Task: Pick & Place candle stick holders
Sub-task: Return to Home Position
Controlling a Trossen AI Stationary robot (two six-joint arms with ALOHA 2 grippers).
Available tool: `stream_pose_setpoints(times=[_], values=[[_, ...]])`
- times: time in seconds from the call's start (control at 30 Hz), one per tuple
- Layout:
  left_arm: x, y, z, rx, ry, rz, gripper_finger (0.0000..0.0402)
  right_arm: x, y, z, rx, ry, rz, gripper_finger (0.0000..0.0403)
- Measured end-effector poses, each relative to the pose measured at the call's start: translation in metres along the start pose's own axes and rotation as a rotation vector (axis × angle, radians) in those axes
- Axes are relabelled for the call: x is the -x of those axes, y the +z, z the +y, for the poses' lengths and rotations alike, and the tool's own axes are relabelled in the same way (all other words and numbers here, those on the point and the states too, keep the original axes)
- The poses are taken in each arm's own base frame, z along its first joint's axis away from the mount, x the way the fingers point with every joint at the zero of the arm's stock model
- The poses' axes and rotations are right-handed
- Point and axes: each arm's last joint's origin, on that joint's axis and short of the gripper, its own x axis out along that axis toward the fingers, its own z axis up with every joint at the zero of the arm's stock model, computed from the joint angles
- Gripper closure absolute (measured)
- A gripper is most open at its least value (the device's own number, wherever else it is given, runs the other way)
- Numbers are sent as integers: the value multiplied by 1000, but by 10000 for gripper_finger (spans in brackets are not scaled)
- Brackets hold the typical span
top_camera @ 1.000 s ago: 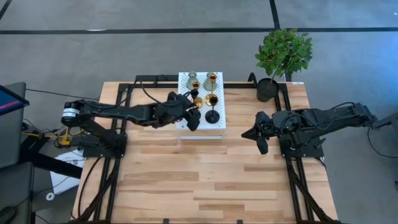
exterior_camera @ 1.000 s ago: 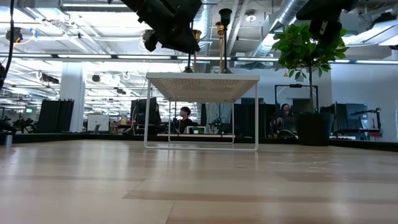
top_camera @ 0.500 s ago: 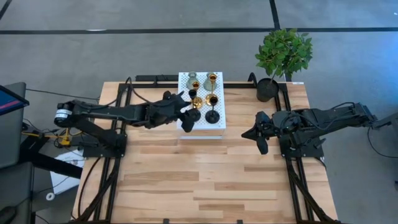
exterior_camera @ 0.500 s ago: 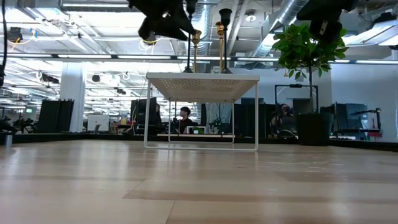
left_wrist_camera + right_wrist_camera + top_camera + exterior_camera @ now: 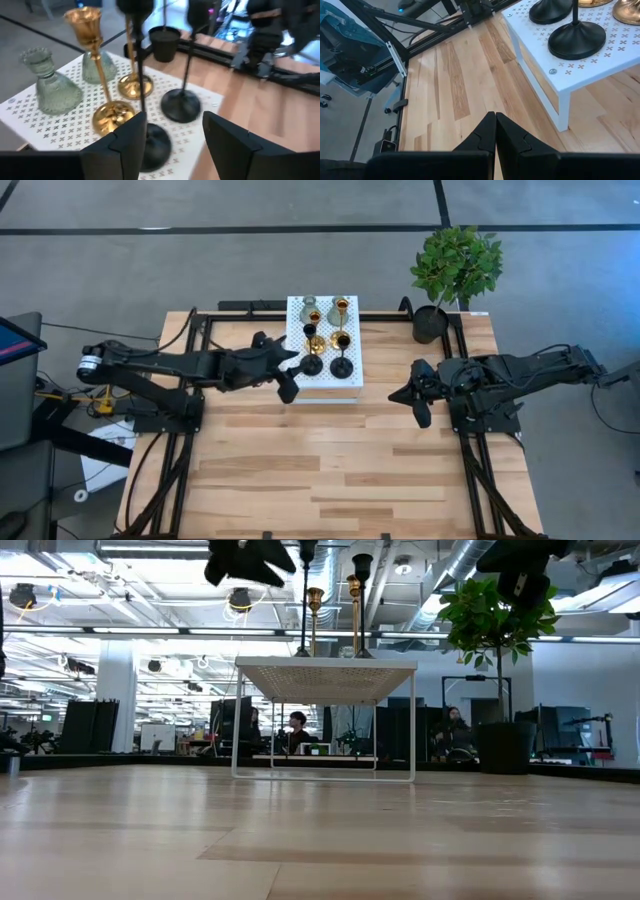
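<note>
A white perforated stand (image 5: 322,380) on the table's far middle carries several candle stick holders, each resting on its round base: two black (image 5: 181,105) (image 5: 312,364), two gold (image 5: 112,116) and two grey-green (image 5: 52,87). My left gripper (image 5: 291,374) is open just off the stand's left edge, level with the nearer black holder (image 5: 155,145) and touching nothing. My right gripper (image 5: 398,394) hangs shut and empty to the right of the stand, above the wood.
A black plant pot (image 5: 430,323) with green leaves stands at the far right corner. Black frame rails (image 5: 190,340) run along the table's left and right sides. Bare wood (image 5: 330,470) stretches from the stand to the near edge.
My left gripper has opened and let go of the black holder, which stays upright on the stand. It has drawn back off the stand toward the table's left edge, rising a little.
</note>
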Motion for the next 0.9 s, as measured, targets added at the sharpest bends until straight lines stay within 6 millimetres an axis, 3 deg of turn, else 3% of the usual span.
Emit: stream_pose_setpoints(times=[0.37, 0.7, 0.9], values=[[43, 11, -2, 29, -338, -25, 258, 0, 1, 1, 26, 7, -7, 403], [76, 17, 1, -38, -447, -99, 391, 15, 22, 11, 173, 51, -89, 403], [87, 17, 4, -61, -476, -112, 396, 33, 30, 14, 254, 118, -151, 403]])
